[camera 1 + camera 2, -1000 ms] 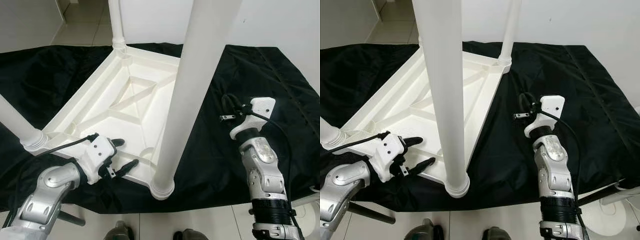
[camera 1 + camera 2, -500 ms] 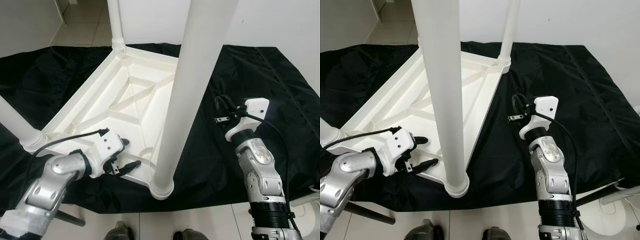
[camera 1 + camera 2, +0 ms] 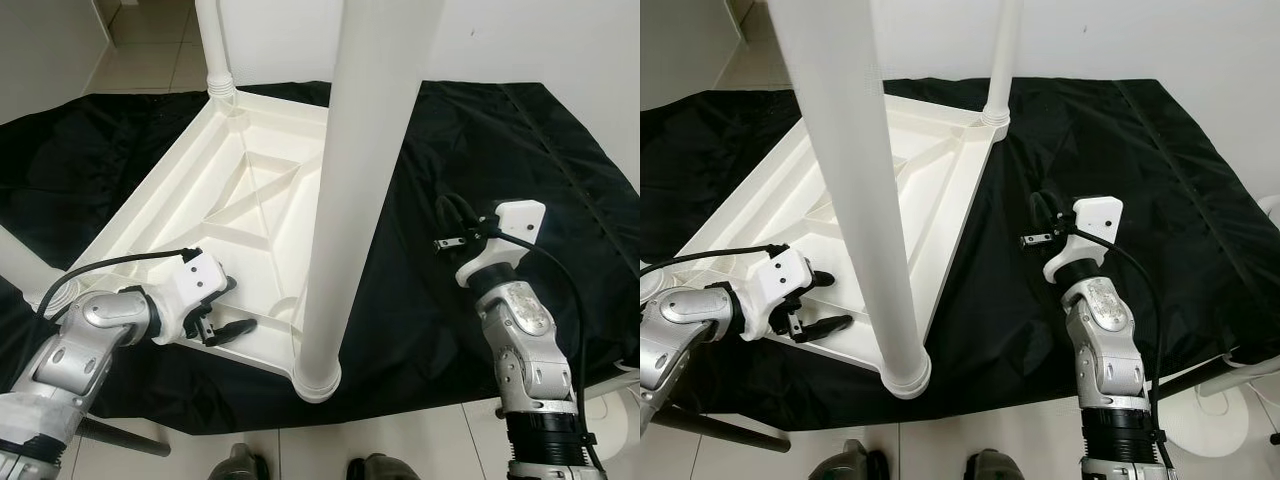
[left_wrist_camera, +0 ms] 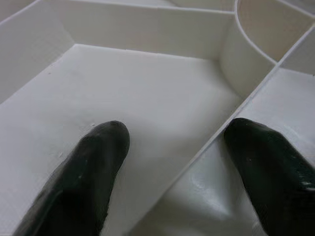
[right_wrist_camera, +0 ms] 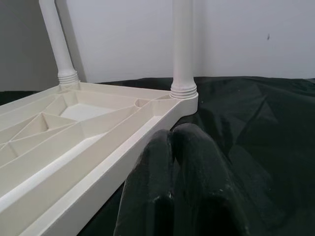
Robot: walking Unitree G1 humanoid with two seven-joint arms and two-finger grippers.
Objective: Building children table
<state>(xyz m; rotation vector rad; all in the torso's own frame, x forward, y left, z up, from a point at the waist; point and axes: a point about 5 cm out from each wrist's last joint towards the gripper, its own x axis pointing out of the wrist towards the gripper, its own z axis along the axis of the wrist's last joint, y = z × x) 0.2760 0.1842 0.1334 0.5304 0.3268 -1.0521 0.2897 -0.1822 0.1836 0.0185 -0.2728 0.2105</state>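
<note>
Table: you see the white plastic table (image 3: 250,190) lying upside down on a black cloth (image 3: 470,130), its ribbed underside facing up and legs standing in the corners.
Near leg: the thick leg (image 3: 350,180) rises from the near corner socket and runs out of the top of the head views, so its upper end is cut off.
Far leg: a slimmer leg (image 3: 1000,60) stands at the far corner; it too is cut off above.
Left end effector: your left end effector (image 3: 222,312) sits at the table's near edge, beside the near leg, fingers spread.
Left wrist view: here you get what the head views hide: one finger (image 4: 78,182) rests inside a compartment and the other lies across a thin rib from it. Contact with the plastic is hard to judge.
Right end effector: your right end effector (image 5: 182,147) hovers over the cloth beside the table's right edge, apart from it, fingers pressed together with nothing between them.
Floor: pale tiles (image 3: 150,40) show beyond the cloth.
</note>
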